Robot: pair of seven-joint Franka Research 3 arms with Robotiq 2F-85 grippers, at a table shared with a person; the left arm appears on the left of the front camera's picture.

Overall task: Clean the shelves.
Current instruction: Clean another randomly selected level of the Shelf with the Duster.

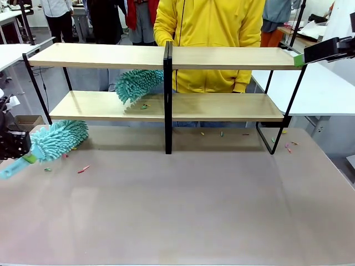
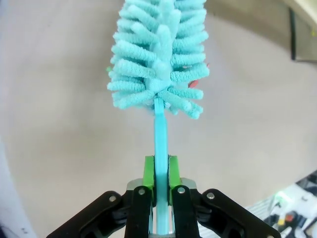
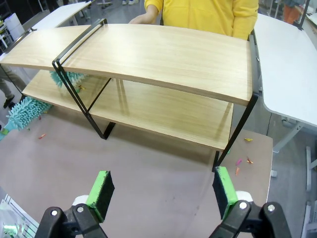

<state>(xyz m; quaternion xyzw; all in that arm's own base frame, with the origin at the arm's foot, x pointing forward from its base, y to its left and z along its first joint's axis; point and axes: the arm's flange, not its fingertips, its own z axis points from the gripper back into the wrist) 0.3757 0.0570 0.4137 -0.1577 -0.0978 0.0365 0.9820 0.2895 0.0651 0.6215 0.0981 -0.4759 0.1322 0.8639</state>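
The shelves (image 1: 227, 57) stand across the far half of the table, two light-wood boards on a black frame. At the table's left edge my left gripper (image 1: 24, 153) is shut on the handle of a teal fluffy duster (image 1: 60, 139), whose head rests low over the tabletop in front of the shelves' left end. The left wrist view shows the green pads (image 2: 148, 173) clamped on the handle, with the duster head (image 2: 158, 54) beyond them. My right gripper (image 3: 162, 192) hangs open and empty in front of the shelves' right end (image 3: 148, 54). A second teal duster (image 1: 138, 83) lies over the lower board.
A person in a yellow hoodie (image 1: 211, 22) stands behind the shelves, one hand (image 3: 143, 19) at the top board's far edge. Small coloured scraps lie on the table (image 1: 83, 169) (image 1: 288, 147) and on the lower board (image 1: 144, 106). A white table (image 1: 324, 94) stands at the right.
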